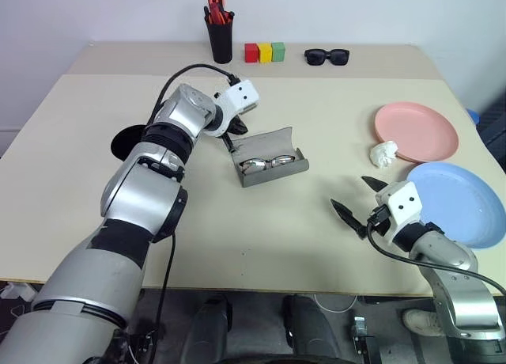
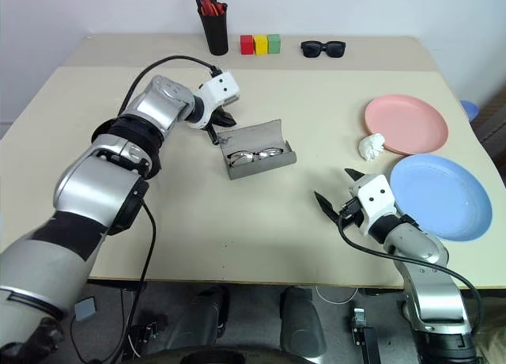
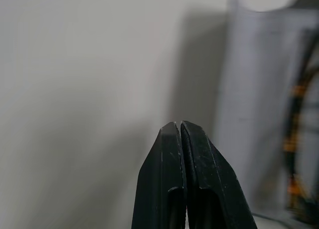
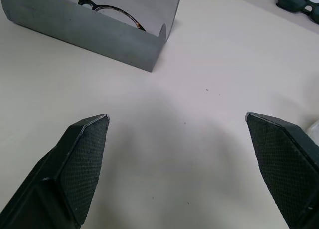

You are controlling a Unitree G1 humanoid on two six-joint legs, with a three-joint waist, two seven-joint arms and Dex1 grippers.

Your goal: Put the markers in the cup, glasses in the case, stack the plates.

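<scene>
Your left tool has its fingers pressed together, empty, just behind the open grey case at centre frame, where the glasses already lie. Your right tool is spread wide and empty at lower right above the tabletop, near the blue plate; the pink plate sits separately behind it.

A beige worktop carries the rest. At upper centre stands a black pen pot with orange-red capped pens bunched in it. Just right sit red, yellow and green blocks in a row, then black sunglasses. A crumpled white wad lies at right.
</scene>
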